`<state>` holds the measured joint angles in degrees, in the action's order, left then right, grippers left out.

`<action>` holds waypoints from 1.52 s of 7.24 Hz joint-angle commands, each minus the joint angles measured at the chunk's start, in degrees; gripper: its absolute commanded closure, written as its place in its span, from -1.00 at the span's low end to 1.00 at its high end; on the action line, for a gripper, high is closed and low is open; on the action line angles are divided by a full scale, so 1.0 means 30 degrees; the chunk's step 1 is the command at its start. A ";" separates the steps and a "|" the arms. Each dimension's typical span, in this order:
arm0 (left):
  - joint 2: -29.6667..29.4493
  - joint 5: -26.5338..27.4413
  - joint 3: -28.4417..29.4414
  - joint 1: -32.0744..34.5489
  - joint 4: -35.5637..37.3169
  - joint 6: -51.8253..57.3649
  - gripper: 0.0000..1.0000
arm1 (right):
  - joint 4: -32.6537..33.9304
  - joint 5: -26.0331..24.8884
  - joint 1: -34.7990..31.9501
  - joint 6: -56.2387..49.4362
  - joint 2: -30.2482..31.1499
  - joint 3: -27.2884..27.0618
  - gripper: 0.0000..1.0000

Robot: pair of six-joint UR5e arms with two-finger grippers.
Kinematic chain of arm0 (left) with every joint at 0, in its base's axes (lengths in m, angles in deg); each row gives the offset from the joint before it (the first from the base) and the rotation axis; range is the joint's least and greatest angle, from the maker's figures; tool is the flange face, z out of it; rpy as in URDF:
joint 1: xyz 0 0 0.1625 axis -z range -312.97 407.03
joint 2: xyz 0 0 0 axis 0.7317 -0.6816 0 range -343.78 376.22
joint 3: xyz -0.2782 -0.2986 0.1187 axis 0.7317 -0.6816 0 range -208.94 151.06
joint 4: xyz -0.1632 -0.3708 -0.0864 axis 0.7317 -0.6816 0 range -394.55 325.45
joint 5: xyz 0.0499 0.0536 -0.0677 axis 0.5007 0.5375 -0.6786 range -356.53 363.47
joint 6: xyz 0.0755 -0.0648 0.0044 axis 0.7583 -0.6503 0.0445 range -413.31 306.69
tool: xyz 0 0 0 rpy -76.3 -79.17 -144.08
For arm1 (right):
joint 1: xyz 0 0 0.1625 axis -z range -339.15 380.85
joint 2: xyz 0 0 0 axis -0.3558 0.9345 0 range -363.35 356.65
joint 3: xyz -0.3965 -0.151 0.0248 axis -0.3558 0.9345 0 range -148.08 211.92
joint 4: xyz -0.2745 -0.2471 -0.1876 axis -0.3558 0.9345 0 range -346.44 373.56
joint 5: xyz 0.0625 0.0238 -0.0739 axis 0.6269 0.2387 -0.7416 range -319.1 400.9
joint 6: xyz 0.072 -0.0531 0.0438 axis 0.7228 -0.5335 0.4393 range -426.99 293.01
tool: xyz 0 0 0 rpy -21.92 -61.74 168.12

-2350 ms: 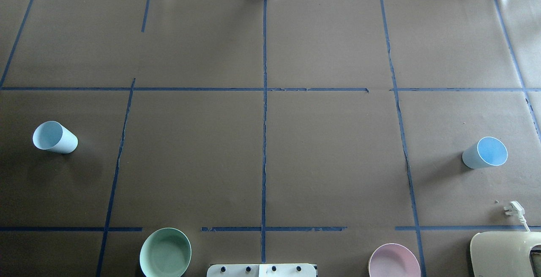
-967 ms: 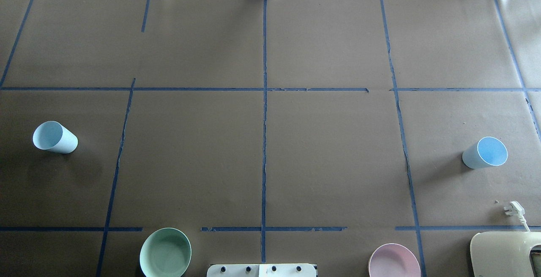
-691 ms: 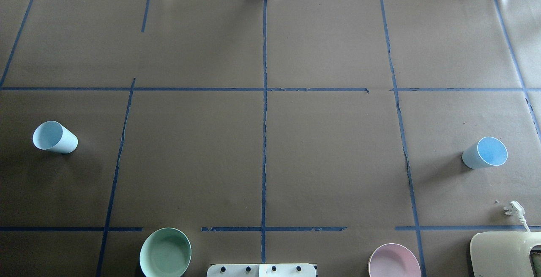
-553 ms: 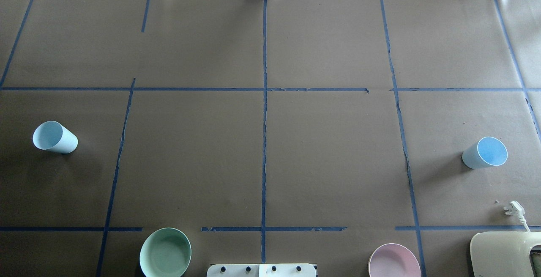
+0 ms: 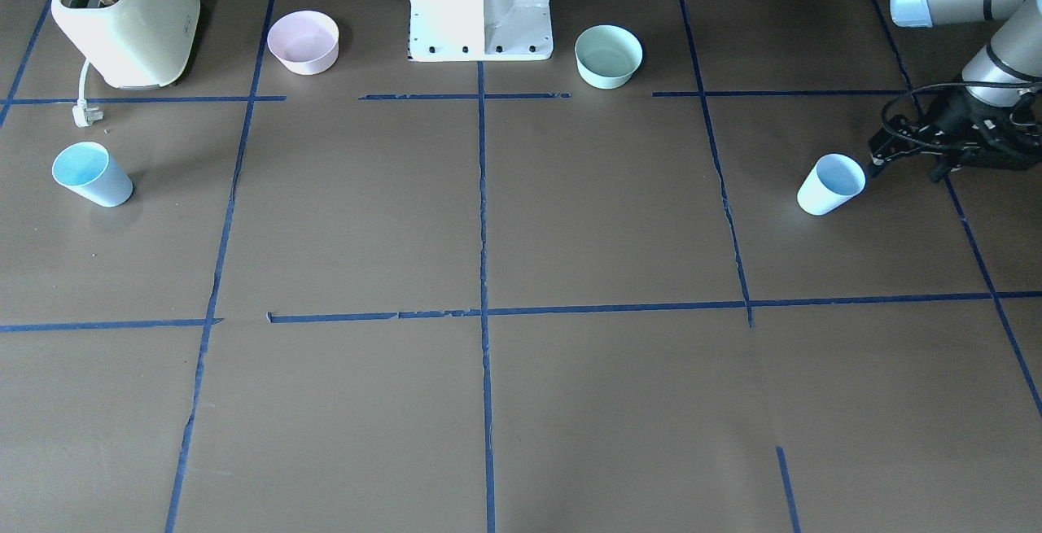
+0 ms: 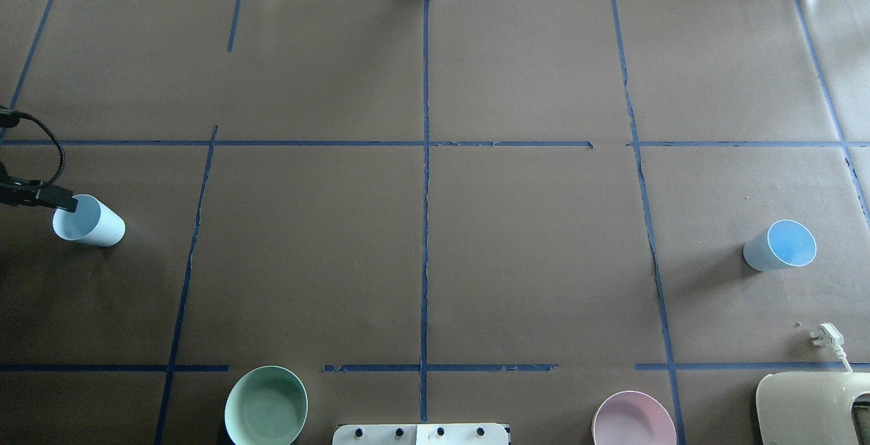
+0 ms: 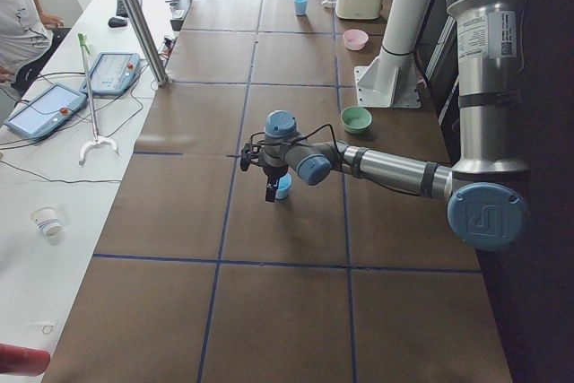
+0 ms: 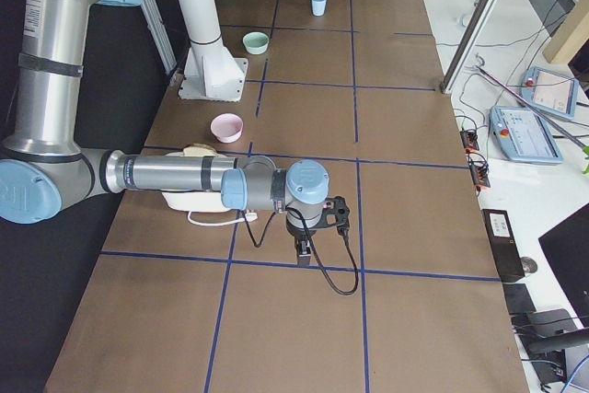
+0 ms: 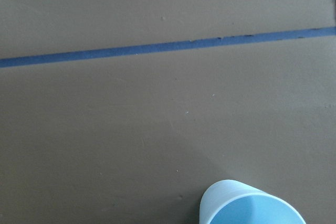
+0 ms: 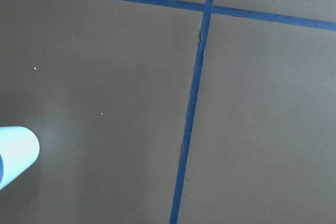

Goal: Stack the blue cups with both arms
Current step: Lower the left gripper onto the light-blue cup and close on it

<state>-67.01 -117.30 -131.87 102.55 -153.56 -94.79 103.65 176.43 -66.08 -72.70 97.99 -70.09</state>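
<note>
Two pale blue cups stand upright on the brown table. One cup [image 6: 88, 221] is at the far left, also in the front view [image 5: 830, 185] and the left wrist view [image 9: 252, 205]. The other cup [image 6: 780, 246] is at the far right, also in the front view [image 5: 91, 175]; a pale cup edge [image 10: 16, 156] shows in the right wrist view. My left gripper [image 6: 64, 202] [image 5: 873, 163] hangs just beside the left cup's rim, not holding it; it is open. My right gripper [image 8: 302, 250] shows only in the right side view, well above the table; it is open.
A mint-green bowl [image 6: 266, 405] and a pink bowl [image 6: 633, 421] sit near the white pedestal [image 5: 480, 4]. A cream toaster [image 6: 812, 407] with a white plug [image 6: 826, 336] stands near the right cup. Blue tape lines divide the table.
My left gripper has come into the overhead view at the left edge and now sits beside the left cup's rim. Neither cup has moved.
</note>
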 commanded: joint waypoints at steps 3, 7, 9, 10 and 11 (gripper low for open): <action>-0.0203 0.0004 0.2287 -0.1165 -0.2162 -0.1510 0.13 | 0.0000 0.0000 0.0000 0.0001 0.0000 0.0048 -1.00; -0.0497 -0.1250 0.2025 -0.1194 -0.2195 -0.2109 1.00 | 0.0000 0.0000 0.0000 0.0001 0.0000 0.0048 -1.00; -0.1487 -0.2835 0.1356 -0.1165 -0.1875 -0.2719 1.00 | 0.0000 0.0000 0.0000 0.0030 0.0000 0.0048 -1.00; -0.3002 -0.2840 0.1409 -0.1194 -0.1698 -0.3856 1.00 | 0.0000 0.0000 0.0000 0.0030 0.0000 0.0048 -1.00; -0.5598 -0.2753 0.1410 -0.1398 0.0421 -0.4882 1.00 | 0.0000 0.0000 0.0000 0.0030 0.0000 0.0048 -1.00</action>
<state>-76.12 -125.42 -127.50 98.86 -157.39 -105.79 103.65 176.43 -66.08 -72.62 97.99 -69.94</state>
